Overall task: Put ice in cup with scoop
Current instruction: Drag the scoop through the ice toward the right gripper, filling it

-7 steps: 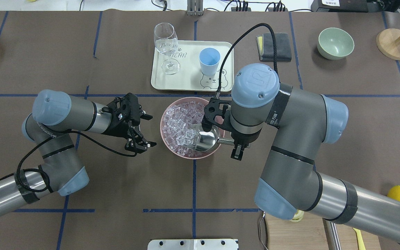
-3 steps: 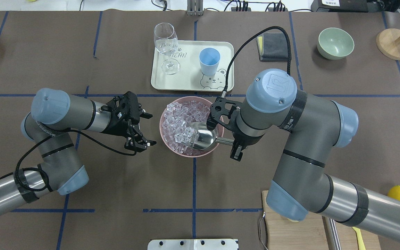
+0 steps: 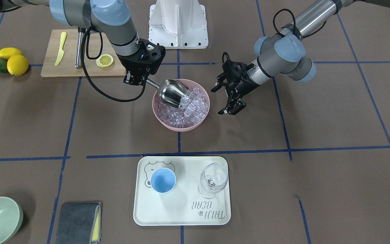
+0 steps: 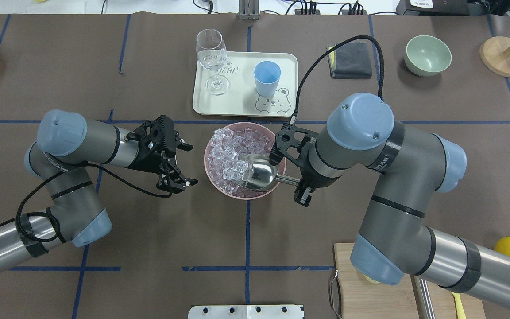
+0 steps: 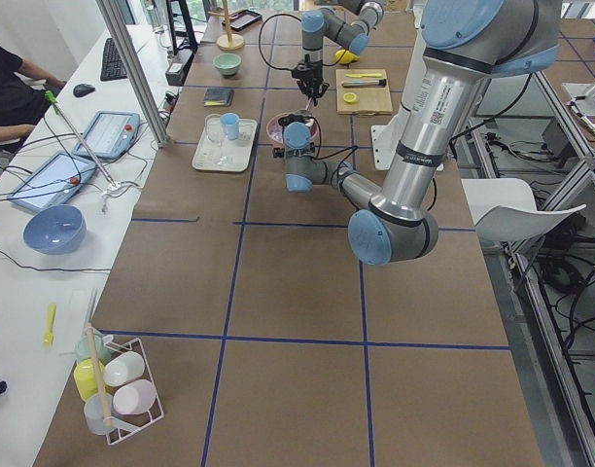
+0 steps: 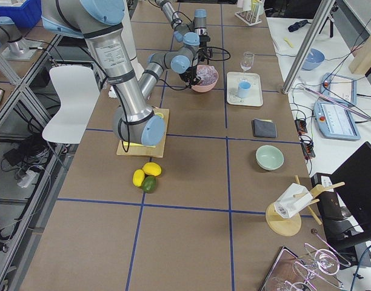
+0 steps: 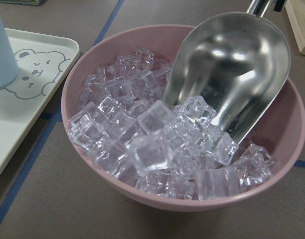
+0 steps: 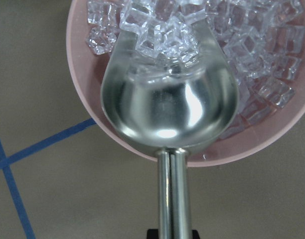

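**Right gripper** (image 4: 301, 185): fingers clamped on the rod handle of the scoop (image 4: 261, 175), just outside the rim of the pink bowl (image 4: 206, 156) on the side facing the desk's right end.

**Scoop:** trough tilted down into the bowl with its mouth pushed into the heap. Several cubes lie inside its front lip.

**Ice** (image 4: 228, 146): clear cubes heaped in the pink bowl at the middle of the desk, piled highest against the scoop's mouth.

**Left gripper** (image 4: 188, 164): fingers spread wide, holding nothing. It is just beside the bowl on the side facing the desk's left end, not touching it.

**Cup** (image 4: 267, 76): light blue, upright, nothing visible inside. It stands on the cream bear tray (image 4: 237, 103) between the bowl and the desk's far edge.

**Wine glass** (image 4: 211, 55): upright on the same tray, apart from the cup.

**Grey cloth** (image 4: 351, 62), **green bowl** (image 4: 427, 55): along the far edge, toward the right end.

**Cutting board** (image 3: 80, 67): at the robot's edge toward the right end. It carries a lemon slice (image 3: 104, 60), a yellow knife (image 3: 60, 47) and a steel cylinder (image 3: 78, 51).
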